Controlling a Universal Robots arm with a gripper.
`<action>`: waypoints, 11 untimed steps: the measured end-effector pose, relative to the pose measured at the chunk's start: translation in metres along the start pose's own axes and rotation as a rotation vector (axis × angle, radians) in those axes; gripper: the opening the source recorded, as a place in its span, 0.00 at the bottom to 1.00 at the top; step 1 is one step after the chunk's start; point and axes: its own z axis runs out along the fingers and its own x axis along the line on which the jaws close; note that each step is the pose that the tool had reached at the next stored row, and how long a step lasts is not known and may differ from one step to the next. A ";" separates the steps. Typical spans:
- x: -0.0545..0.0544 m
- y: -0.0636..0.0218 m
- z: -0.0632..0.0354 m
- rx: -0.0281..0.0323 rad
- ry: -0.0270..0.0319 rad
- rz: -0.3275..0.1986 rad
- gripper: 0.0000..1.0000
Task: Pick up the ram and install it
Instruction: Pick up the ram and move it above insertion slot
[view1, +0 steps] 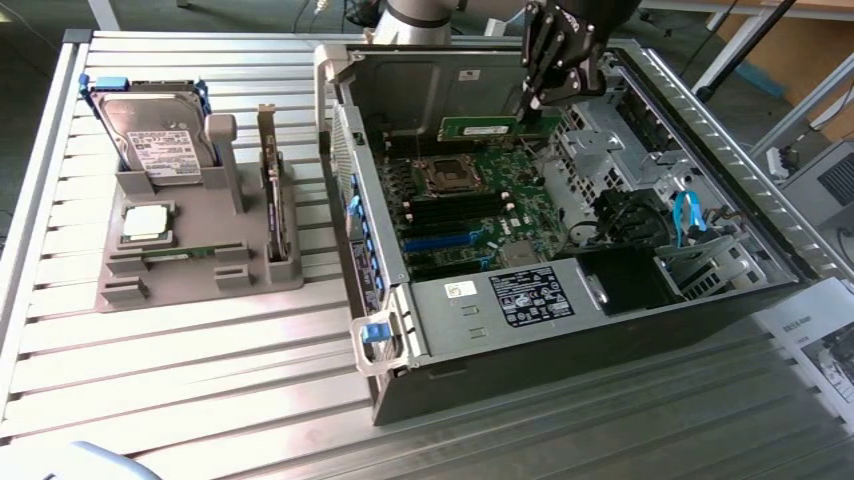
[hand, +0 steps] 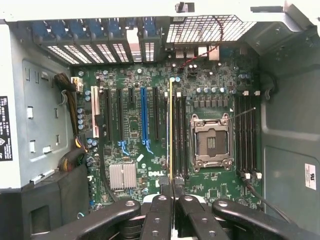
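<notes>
One ram (hand: 170, 130), which we judge light, stiff and fragile, hangs above the motherboard (hand: 132, 127), gripper (hand: 172, 192) clamped narrowly on its upper edge.

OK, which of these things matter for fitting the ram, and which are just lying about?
Part of the job: ram, gripped by the tool; memory slots on the motherboard; open computer case.
Lying about: hard drive; processor chip; upright card; grey stand holding them.
</notes>
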 end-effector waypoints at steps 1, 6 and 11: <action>0.000 0.0000 0.0008 -0.0001 -0.0003 0.000 0.12; 0.000 -0.0001 0.0061 -0.0001 -0.0012 0.000 0.12; 0.000 -0.0004 0.0106 -0.0002 -0.0026 0.000 0.12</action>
